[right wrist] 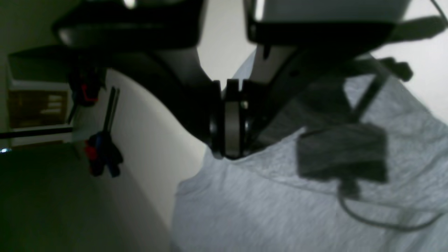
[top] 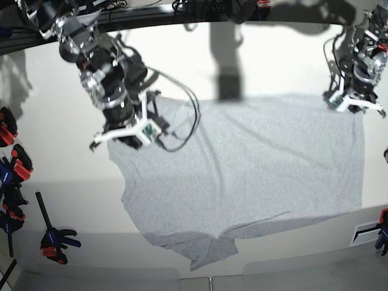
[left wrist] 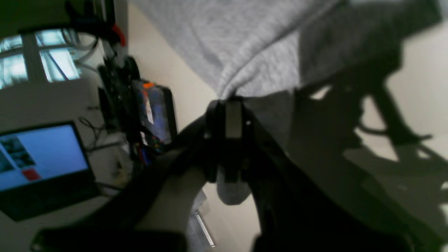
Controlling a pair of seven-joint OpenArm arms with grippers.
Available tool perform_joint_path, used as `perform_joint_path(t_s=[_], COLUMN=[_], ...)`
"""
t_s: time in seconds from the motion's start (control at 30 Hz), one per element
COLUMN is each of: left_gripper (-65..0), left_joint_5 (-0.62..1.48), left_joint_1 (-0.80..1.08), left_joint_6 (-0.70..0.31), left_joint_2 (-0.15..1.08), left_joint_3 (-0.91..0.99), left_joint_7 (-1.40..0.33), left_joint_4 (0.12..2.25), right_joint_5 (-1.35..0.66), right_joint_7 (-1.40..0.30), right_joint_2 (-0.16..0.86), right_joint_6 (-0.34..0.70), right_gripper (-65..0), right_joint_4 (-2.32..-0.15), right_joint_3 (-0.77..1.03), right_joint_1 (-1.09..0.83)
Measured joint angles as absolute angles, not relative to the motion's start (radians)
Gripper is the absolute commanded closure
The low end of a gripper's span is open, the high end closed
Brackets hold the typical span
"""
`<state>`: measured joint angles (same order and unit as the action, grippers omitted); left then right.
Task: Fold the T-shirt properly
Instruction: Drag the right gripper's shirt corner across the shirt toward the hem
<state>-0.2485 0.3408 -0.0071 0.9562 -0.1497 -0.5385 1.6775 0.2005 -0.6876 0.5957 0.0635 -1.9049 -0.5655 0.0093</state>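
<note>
Left wrist view: the left gripper pinches a gathered edge of the T-shirt above the tabletop.

Right wrist view: the right gripper is closed on another edge, over the tabletop.

Base view: the shirt spreads across the tabletop, a sleeve at its near edge. A first lengthwise fold seems underway (my reading); tucking the sleeve and further folding remain. No container shows.
</note>
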Motion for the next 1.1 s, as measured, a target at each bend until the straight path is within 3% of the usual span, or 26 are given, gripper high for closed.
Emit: perform_joint_path(t_s=[0.3,0.5,0.8,1.1], left_gripper=[0.0,0.0,0.0,0.0], left_joint_5=[-0.134,-0.134,-0.112,-0.116], left_joint_1=[0.274,0.272,0.206,0.142], left_joint_6=[-0.007,-0.009,-0.007,-0.007], left_joint_2=[0.953,0.952,0.857,0.821], left_joint_3=[-0.150,-0.150,-0.150,-0.150], left_joint_7=[-0.426,-0.360,-0.283,-0.258], left_joint_4=[1.651,1.601,1.443,1.390], right_joint_5=[0.078,0.080,0.174,0.243], right_joint_7=[-0.641,-0.636,-0.608,-0.580], right_joint_2=[0.485,0.384,0.237,0.142], right_joint_6=[0.131,0.136,0.207,0.217], right_gripper=[0.0,0.0,0.0,0.0], right_joint_4=[-1.876,-1.683,-1.429,-1.419], right_joint_3=[-0.567,-0.564,-0.562,-0.562], right_joint_1=[0.191,0.313,0.417,0.441])
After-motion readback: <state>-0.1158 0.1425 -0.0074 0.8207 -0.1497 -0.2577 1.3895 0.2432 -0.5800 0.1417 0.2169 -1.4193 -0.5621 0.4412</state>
